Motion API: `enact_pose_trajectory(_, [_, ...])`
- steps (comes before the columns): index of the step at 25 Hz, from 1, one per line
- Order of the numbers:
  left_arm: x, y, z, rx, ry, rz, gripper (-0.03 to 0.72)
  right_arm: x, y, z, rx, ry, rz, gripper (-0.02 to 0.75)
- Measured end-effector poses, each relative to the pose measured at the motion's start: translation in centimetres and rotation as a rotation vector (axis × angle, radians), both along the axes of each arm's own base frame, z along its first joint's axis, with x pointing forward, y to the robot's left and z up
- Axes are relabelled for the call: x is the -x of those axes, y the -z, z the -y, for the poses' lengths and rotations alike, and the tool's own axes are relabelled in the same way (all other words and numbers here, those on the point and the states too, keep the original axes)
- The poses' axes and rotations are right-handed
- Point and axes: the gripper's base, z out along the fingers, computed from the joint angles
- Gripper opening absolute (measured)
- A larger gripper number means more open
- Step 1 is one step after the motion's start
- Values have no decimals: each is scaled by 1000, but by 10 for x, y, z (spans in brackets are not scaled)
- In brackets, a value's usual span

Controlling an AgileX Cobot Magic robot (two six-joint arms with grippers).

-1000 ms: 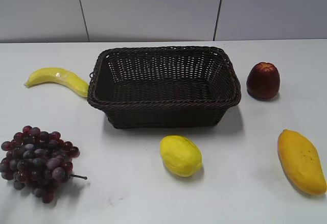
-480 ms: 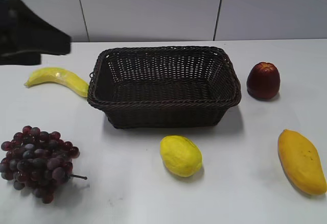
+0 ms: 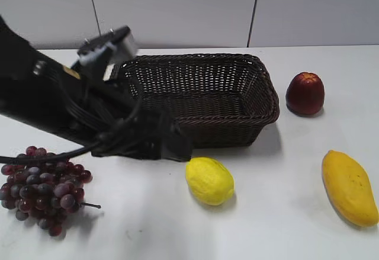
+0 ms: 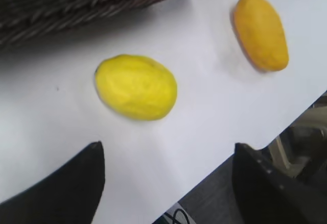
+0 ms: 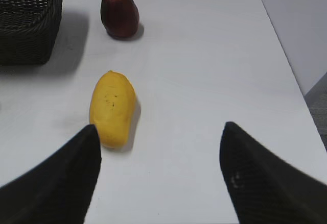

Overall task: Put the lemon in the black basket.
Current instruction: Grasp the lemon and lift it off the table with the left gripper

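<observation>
The lemon (image 3: 209, 180) lies on the white table in front of the black basket (image 3: 237, 94), apart from it. It also shows in the left wrist view (image 4: 136, 86), below the basket wall (image 4: 76, 4). My left gripper (image 3: 173, 143) hangs just left of the lemon and in front of the basket. Its jaws (image 4: 168, 146) are open and empty, with the lemon ahead of them. My right gripper (image 5: 159, 127) is open and empty over bare table, and does not show in the exterior view.
A mango (image 3: 348, 186) lies at the right, near my right gripper (image 5: 112, 108). A dark red fruit (image 3: 305, 93) stands right of the basket. Grapes (image 3: 41, 186) lie front left. My left arm hides the basket's left end. The basket is close behind the lemon.
My left arm has swung in from the far left, across the banana and the basket's left end, down to beside the lemon. The fruits and basket have not moved.
</observation>
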Motion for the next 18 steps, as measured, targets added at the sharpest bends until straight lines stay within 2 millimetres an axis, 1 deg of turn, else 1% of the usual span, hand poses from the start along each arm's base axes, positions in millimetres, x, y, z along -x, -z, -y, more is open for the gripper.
enact_pose_trajectory(4, [-8, 39, 8, -66, -86, -157, 591, 0, 0, 0, 0, 0, 0, 590])
enact_pose_trajectory(8, [-12, 66, 15, -68, -168, -282, 594, 0, 0, 0, 0, 0, 0, 590])
enact_pose_trajectory(10, [-15, 72, 18, -47, -223, -314, 599, 0, 0, 0, 0, 0, 0, 590])
enact_pose_trajectory(12, [-19, 76, 19, -29, -273, -317, 621, 0, 0, 0, 0, 0, 0, 590])
enact_pose_trajectory(15, [-25, 72, 23, 2, -304, -299, 656, 0, 0, 0, 0, 0, 0, 590])
enact_pose_trajectory(18, [-34, 63, 29, 55, -343, -276, 664, 0, 0, 0, 0, 0, 0, 590])
